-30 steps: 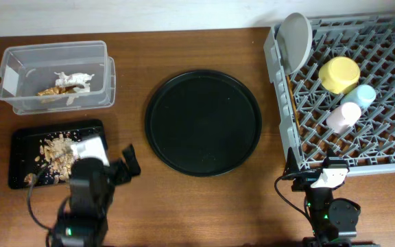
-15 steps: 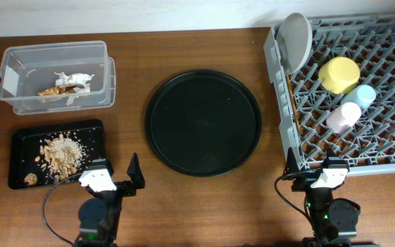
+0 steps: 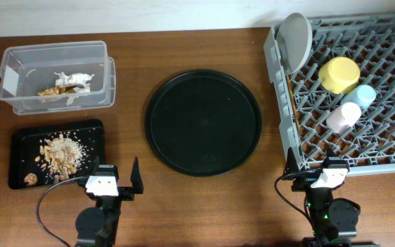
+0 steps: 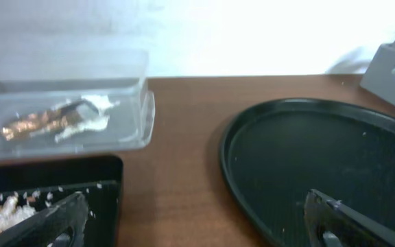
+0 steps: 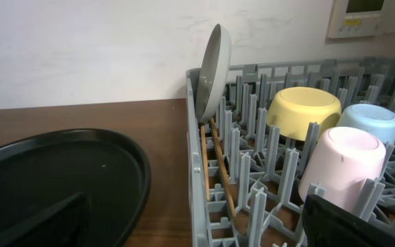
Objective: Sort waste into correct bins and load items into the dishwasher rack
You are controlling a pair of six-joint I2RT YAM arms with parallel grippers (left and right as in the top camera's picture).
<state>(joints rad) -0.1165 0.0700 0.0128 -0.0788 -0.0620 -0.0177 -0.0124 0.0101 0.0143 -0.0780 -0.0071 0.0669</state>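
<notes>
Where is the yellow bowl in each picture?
Overhead: the yellow bowl is at the upper right, in the grey rack.
Left wrist: not in view.
Right wrist: the yellow bowl is right of centre, beyond the pink cup.
Shared landmark: the round black tray, seen in all three views.

No readable text, box label (image 3: 7, 80) illegible

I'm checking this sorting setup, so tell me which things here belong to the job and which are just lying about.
Job: clear box, crumpled paper, wrappers, shallow black tray, food scraps, dishwasher rack, plate, yellow bowl, pink cup, blue cup, chopsticks.
Lying about: round black tray.
</notes>
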